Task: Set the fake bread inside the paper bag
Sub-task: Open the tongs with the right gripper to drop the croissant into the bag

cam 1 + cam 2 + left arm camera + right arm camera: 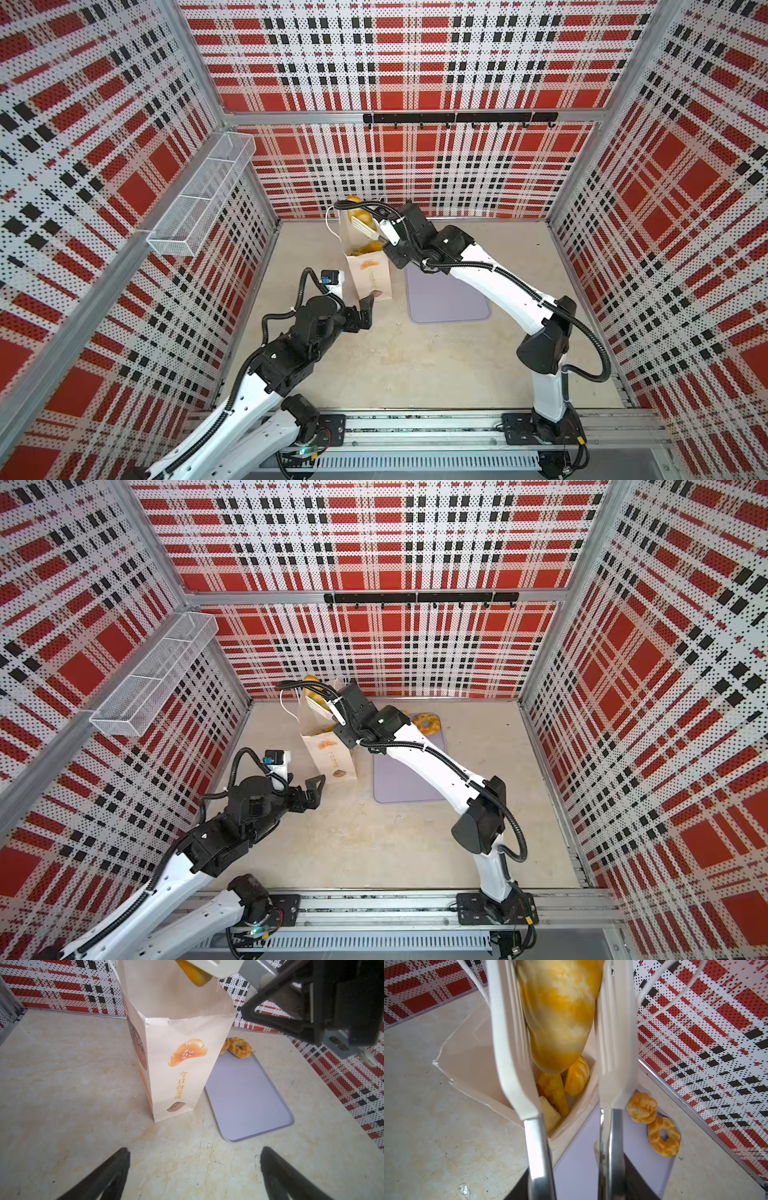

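The right fingers (pixel 639 1186) are squeezing tongs (pixel 512 1053) flanking a croissant (pixel 560 1012) over the bag's (pixel 182 1028) mouth (more bread (pixel 554 1088) is lying inside), the left fingers (pixel 108 1178) are hanging wide near its foot, and the drop is likely calling for easing that squeeze before fetching two rolls (pixel 663 1136) off the tray (pixel 249 1095).

Right wrist view: the croissant (pixel 560 1012) between the tongs (pixel 508 1043) was cut off by the frame edge, and the fake bread (pixel 553 1093) inside the paper bag (pixel 467 1059) was partly covered by both. Left wrist view: the bag's mouth was cropped, the knotted roll (pixel 226 1045) was largely hidden behind the bag, and only the tips of the left gripper (pixel 195 1150) were shown. In a top view, the far end of the lilac tray (pixel 449 299) was concealed by the right arm (pixel 494 278).
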